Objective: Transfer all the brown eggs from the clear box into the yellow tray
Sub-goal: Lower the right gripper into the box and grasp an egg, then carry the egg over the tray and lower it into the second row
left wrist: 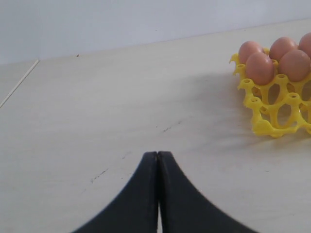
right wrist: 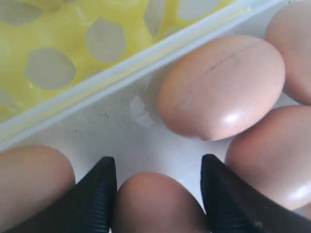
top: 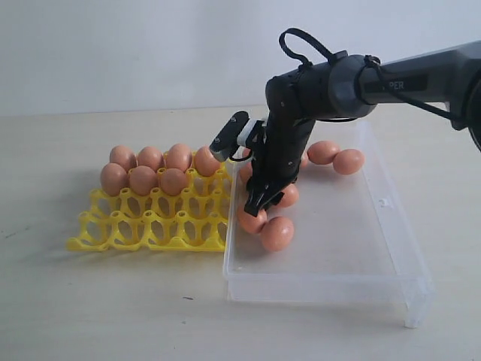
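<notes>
My right hand [right wrist: 158, 162] straddles one brown egg [right wrist: 155, 204] in the clear box [top: 391, 248], fingers [right wrist: 97, 194] at its sides; pinched or not, I cannot tell. My left hand [left wrist: 158, 155] is pressed together over the desk [left wrist: 97, 121].

One egg [right wrist: 155, 206] between fingers of right claw [right wrist: 156, 167] cut off at frame edge, pad contact unclear; yellow tray [right wrist: 58, 43] beyond claw blurred behind clear box [right wrist: 121, 73] wall; arm [top: 301, 98] hides eggs [top: 290, 197] behind claw.
</notes>
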Controlling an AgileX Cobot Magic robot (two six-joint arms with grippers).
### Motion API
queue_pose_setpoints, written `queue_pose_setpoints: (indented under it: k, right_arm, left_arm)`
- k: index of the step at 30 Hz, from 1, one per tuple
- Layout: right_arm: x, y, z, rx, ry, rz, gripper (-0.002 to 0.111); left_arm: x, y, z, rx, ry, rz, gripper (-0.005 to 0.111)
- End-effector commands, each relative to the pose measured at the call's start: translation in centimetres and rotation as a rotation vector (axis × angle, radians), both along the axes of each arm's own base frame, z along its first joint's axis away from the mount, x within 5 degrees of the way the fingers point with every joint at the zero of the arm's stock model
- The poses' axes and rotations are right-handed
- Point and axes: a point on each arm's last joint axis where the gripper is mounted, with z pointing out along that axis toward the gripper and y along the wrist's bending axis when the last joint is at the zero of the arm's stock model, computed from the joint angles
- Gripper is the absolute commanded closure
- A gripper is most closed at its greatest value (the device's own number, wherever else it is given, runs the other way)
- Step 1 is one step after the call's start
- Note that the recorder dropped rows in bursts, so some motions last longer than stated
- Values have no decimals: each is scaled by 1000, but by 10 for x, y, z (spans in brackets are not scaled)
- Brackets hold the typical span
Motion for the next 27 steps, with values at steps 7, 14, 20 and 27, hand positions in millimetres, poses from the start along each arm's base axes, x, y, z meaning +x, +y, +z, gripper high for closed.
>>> queue_pose_setpoints:
  k: [7,14,20,27]
  right_arm:
    - [-4,2,11,27,14,-89,108]
    - [-14,0,67,287,-193,-238,108]
    - [-43,0,102,526,-355,-272,108]
    - [-61,29,105,729,-532,-233,108]
  left_arm:
    - [0,0,2,-7,-13,-6,107]
    - [0,0,2,-7,-13,-6,107]
    - [0,0,2,-7,-13,-6,107]
    - [0,0,2,-7,-13,-6,107]
